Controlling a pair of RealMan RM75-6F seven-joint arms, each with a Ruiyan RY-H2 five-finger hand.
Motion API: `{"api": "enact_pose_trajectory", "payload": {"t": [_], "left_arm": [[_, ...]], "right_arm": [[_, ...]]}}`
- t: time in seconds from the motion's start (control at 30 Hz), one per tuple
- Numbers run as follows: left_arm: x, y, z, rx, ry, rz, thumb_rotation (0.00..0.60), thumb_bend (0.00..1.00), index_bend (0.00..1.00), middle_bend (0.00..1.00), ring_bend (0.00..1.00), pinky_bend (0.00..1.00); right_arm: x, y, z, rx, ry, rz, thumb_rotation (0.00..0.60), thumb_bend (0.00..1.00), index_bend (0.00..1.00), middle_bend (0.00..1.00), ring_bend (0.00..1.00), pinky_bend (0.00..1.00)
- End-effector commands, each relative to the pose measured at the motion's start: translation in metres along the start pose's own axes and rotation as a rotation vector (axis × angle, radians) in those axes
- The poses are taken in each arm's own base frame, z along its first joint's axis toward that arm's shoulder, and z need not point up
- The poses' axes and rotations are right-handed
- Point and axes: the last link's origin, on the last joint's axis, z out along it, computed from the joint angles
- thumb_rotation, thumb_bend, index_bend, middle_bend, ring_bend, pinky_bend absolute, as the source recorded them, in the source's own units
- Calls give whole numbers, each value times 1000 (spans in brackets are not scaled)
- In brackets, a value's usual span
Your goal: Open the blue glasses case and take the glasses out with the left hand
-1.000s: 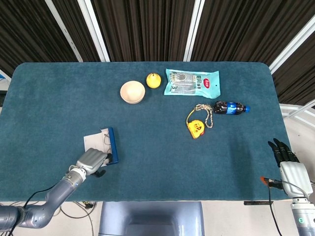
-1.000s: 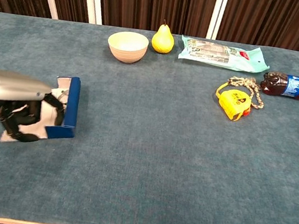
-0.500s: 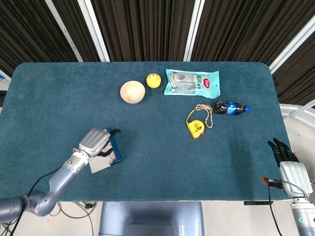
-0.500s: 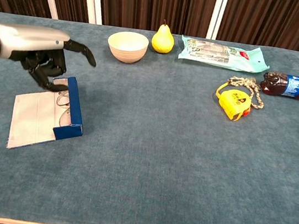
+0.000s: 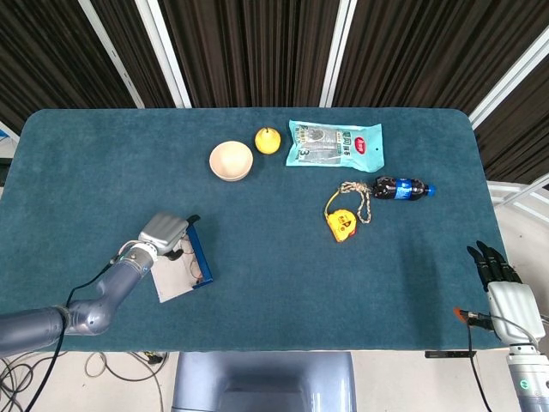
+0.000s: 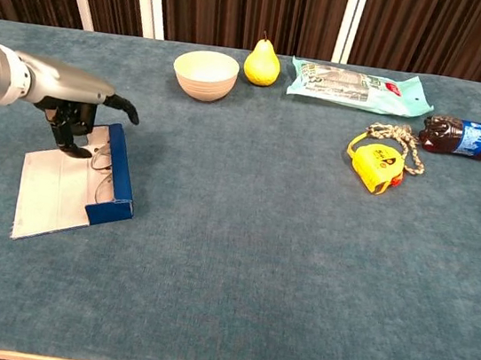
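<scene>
The blue glasses case [image 6: 119, 179] lies open at the front left of the table, its blue shell [image 5: 198, 256] standing on edge and its white lid [image 6: 52, 193] flat on the cloth. The thin-framed glasses [image 6: 102, 167] rest inside against the blue wall. My left hand [image 6: 75, 117] hovers over the far end of the case [image 5: 165, 232]. Most of its fingers curl down to the glasses' far end and one points right. Whether it pinches the frame is hidden. My right hand [image 5: 500, 281] hangs off the table's right front corner, holding nothing.
A cream bowl [image 5: 231, 160] and a yellow pear [image 5: 268, 140] stand at the back middle, and a teal snack bag [image 5: 335, 145] lies to their right. A yellow tape measure with rope [image 5: 343, 222] and a cola bottle [image 5: 400, 188] lie at centre right.
My left hand has moved from the near end of the case to its far end and come down to the glasses. The lid now lies flat open, and the case has shifted slightly.
</scene>
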Motion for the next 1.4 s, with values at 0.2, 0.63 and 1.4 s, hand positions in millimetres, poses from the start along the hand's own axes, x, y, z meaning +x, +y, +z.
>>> {"api": "enact_pose_trajectory", "payload": {"t": [0.2, 0.63, 1.4], "left_arm": [[-4, -7, -2, 68, -52, 57, 600, 329, 120, 896, 771, 911], [-21, -32, -34, 124, -108, 37, 600, 329, 160, 902, 775, 911], [-28, -38, -78, 93, -119, -83, 600, 269, 196, 913, 786, 911]], "right_arm": [[0, 0, 0, 1, 3, -2, 600, 160, 0, 0, 0, 196], [0, -1, -1, 4, 4, -4, 600, 161, 0, 0, 0, 196], [1, -1, -1, 5, 4, 0, 600, 161, 0, 0, 0, 196]]}}
